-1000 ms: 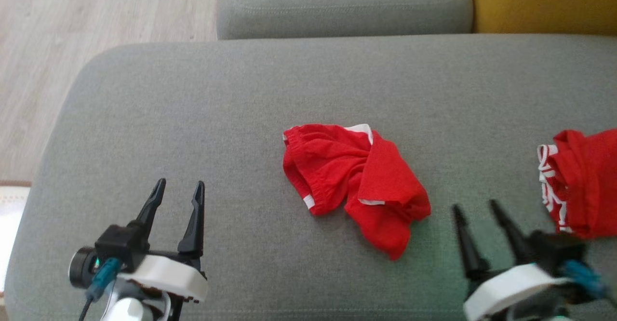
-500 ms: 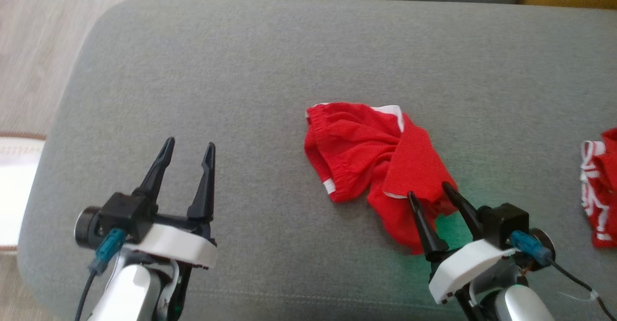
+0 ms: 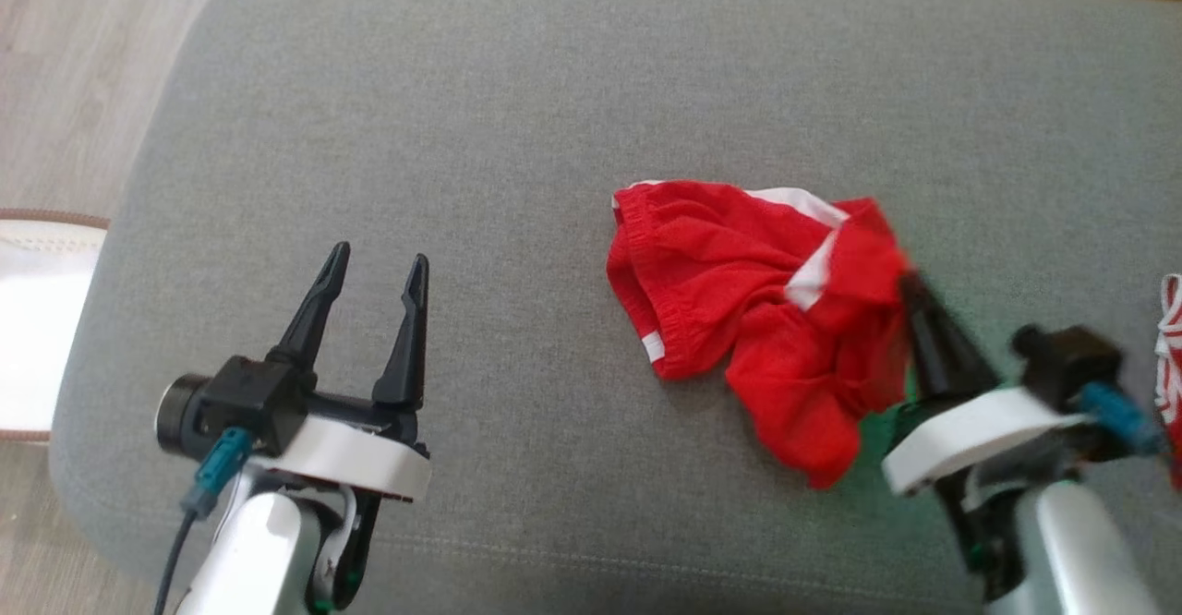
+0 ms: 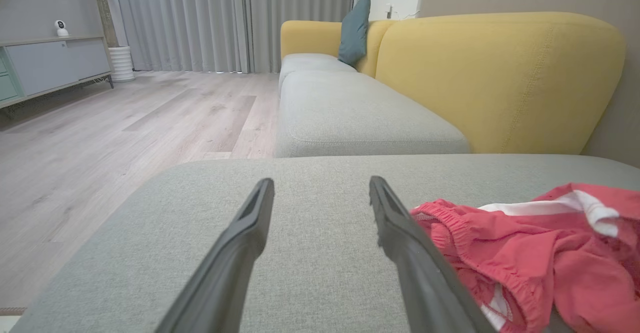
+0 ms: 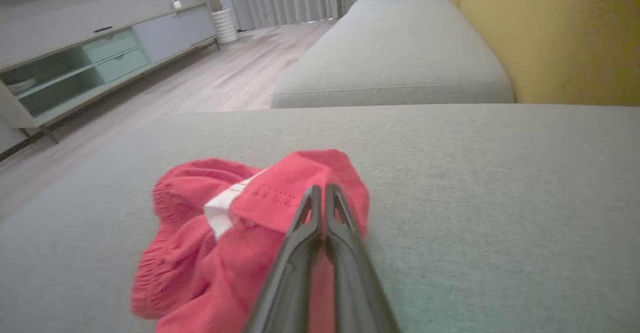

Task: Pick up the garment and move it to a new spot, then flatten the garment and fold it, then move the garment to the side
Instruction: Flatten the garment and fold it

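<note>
A crumpled red garment (image 3: pixel 739 292) with white trim lies on the grey seat cushion (image 3: pixel 517 116), right of centre. My right gripper (image 3: pixel 910 283) is shut on the garment's right edge. In the right wrist view the closed fingertips (image 5: pixel 320 193) pinch a raised red fold (image 5: pixel 300 173). The rest of the cloth (image 5: pixel 200 233) bunches to the left. My left gripper (image 3: pixel 379 264) hovers open over bare cushion, well left of the garment. In the left wrist view its gripper (image 4: pixel 320 188) holds nothing, and the garment (image 4: pixel 525 243) lies just right of the right finger.
Another red-and-white cloth (image 3: pixel 1171 338) shows at the right edge. The cushion's rounded left end drops to a wooden floor (image 3: pixel 65 79) with a pale mat (image 3: pixel 37 319). A second grey seat (image 4: pixel 350 118) and a yellow backrest (image 4: pixel 500 78) stand beyond.
The head camera has shifted. My right gripper reached into the garment's right edge, shut on it and pulled that fold up and right. The left gripper stays open.
</note>
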Tool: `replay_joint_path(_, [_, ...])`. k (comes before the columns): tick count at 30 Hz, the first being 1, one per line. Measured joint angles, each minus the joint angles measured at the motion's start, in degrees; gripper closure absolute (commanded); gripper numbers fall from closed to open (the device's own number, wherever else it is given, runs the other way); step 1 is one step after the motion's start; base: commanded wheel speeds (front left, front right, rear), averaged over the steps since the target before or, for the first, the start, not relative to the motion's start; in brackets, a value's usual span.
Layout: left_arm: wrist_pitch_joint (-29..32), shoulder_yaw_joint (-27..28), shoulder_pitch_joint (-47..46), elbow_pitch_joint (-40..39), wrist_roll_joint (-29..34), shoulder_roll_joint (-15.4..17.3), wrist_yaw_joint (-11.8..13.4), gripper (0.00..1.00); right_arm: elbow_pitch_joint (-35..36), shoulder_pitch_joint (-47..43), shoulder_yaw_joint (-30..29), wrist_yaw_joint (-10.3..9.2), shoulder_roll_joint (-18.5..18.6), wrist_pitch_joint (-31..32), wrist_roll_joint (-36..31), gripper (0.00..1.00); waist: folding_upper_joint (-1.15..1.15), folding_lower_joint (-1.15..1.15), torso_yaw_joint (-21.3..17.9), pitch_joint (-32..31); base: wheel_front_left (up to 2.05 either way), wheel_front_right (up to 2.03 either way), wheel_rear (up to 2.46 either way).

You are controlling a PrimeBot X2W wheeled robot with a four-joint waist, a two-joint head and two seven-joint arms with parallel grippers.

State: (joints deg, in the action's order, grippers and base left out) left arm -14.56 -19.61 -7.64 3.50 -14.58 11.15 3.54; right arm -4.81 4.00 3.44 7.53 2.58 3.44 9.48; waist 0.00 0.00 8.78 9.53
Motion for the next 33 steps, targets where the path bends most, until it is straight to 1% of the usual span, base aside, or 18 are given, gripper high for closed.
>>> replay_joint_path(7, [0.0, 0.6, -1.4, 0.0, 1.2, -0.9, -1.6, 0.0, -4.8, 5.0, -9.7, 0.0, 0.0, 0.2, -0.4, 1.0, 0.0, 0.0, -0.1, 2.3, 0.0, 0.0, 0.0])
replay_joint_path(10, [0.0, 1.0, -2.1, 0.1, 1.5, -1.5, -2.4, 0.0, -7.3, 5.8, -12.8, 0.0, 0.0, 0.5, -0.5, 1.0, 0.0, 0.0, 0.3, 3.4, 0.0, 0.0, 0.0])
replay_joint_path(11, [0.0, 1.3, -2.3, 0.1, 1.5, -1.7, -2.6, 0.0, -8.0, 5.8, -13.6, 0.0, 0.0, 0.5, -0.5, 0.91, 0.0, 0.0, 0.4, 3.7, 0.0, 0.0, 0.0])
replay_joint_path(12, [-0.1, 1.5, -2.4, 0.1, 1.9, -1.9, -2.6, 0.0, -8.9, 5.8, -14.3, 0.0, 0.0, 0.3, -0.4, 0.16, 0.0, 0.01, 0.4, 4.0, 0.0, 0.0, 0.0])
replay_joint_path(13, [-0.1, 1.7, -2.4, 0.3, 2.1, -2.0, -2.7, 0.0, -9.7, 5.8, -15.2, 0.0, 0.0, 0.0, -0.4, 0.0, 0.0, 0.01, 0.4, 4.3, 0.0, 0.0, 0.0])
replay_joint_path(18, [-0.1, 2.1, -2.4, 0.8, 3.0, -2.2, -3.5, 0.0, -11.4, 5.8, -18.1, 0.0, 0.0, -3.3, 0.1, 0.0, 0.0, 0.0, 0.0, 4.5, 0.0, 0.0, 0.0])
replay_joint_path(21, [-0.1, 2.6, -2.4, 0.9, 3.4, -2.3, -3.6, 0.0, -9.9, 5.6, -19.0, 0.0, 0.0, -6.1, 0.1, 0.0, 0.0, 0.0, -0.5, 4.1, 0.0, 0.0, 0.0])
replay_joint_path(23, [-0.1, 3.0, -2.4, 0.9, 3.5, -2.4, -3.6, 0.0, -7.5, 5.2, -18.8, 0.0, 0.0, -7.8, -0.1, 0.0, 0.0, 0.0, -0.8, 3.7, 0.0, 0.0, 0.0])
replay_joint_path(27, [-0.1, 3.6, -2.2, 1.1, 4.4, -2.4, -3.6, 0.0, -1.3, 3.0, -16.0, 0.0, 0.0, -8.3, -2.3, 0.0, 0.0, 0.0, -1.7, 2.5, 0.0, 0.0, 0.0])
replay_joint_path(33, [-0.1, 3.6, -0.9, 1.8, 4.4, -2.4, -3.6, 0.0, 6.5, -1.8, -10.6, 0.0, 0.0, -5.3, -3.3, 0.0, 0.0, 0.0, -3.0, 0.0, 0.0, 0.0, 0.0])
